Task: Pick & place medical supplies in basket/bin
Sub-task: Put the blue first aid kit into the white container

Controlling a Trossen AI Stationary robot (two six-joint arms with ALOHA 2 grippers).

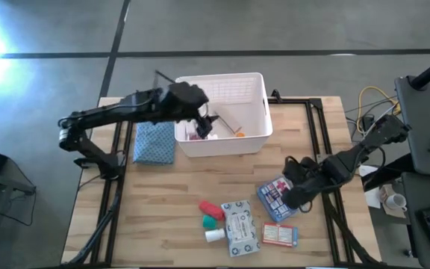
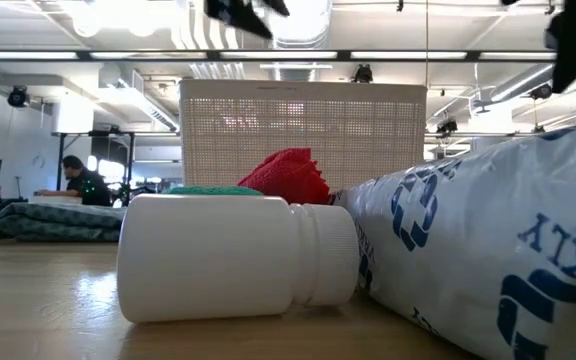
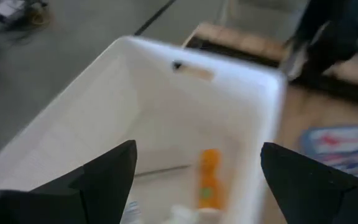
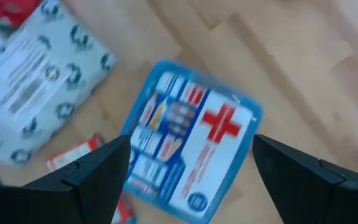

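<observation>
A big open lab or workshop hall: polished concrete floor (image 1: pixel 275 30), exposed ceiling ducts (image 2: pixel 303 25) and strip lights overhead, a person (image 2: pixel 80 178) at a desk around ten o'clock.

One white bin (image 1: pixel 234 90), far centre, holding one orange item (image 1: pixel 239 132) plus other contents too unclear to count. One blue patterned cloth (image 1: pixel 154 142) left of it. On the near table: one blue red-cross pouch (image 1: pixel 275 196), one grey-white packet (image 1: pixel 240 227), one white-red box (image 1: pixel 279 235), one red tube (image 1: pixel 212 208), one green bandage roll, one white pill bottle (image 1: pixel 215 235).
</observation>
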